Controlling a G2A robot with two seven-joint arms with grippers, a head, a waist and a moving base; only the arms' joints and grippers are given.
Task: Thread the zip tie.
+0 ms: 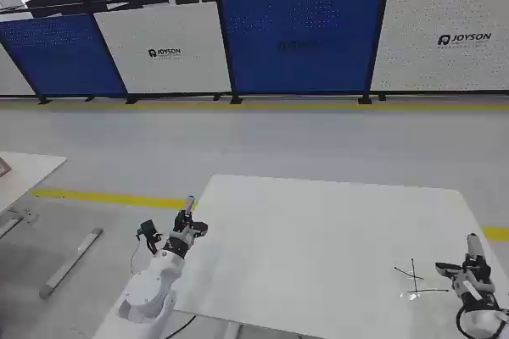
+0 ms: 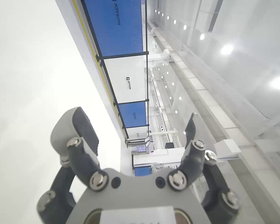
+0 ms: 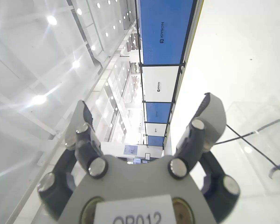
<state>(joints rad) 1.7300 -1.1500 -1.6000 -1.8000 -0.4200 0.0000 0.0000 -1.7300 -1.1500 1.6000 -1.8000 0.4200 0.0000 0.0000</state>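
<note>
There is one white desk [image 1: 322,220], and a second desk [image 1: 17,174] stands off to the side. There are two tools, the left tool [image 2: 136,114] and the right tool [image 3: 145,100], each with two fingers. One clear tray [image 3: 252,115] holds black zip ties [image 3: 245,138]. There look to be three, though the thin strands cross, so the count is unsure.

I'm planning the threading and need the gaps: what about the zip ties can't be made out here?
Zip ties, top view: too thin and small to count or find a head.
Right wrist view: some ends run behind the right end effector, one off the picture edge.
Clear object by them: see-through, shape unclear.
</note>
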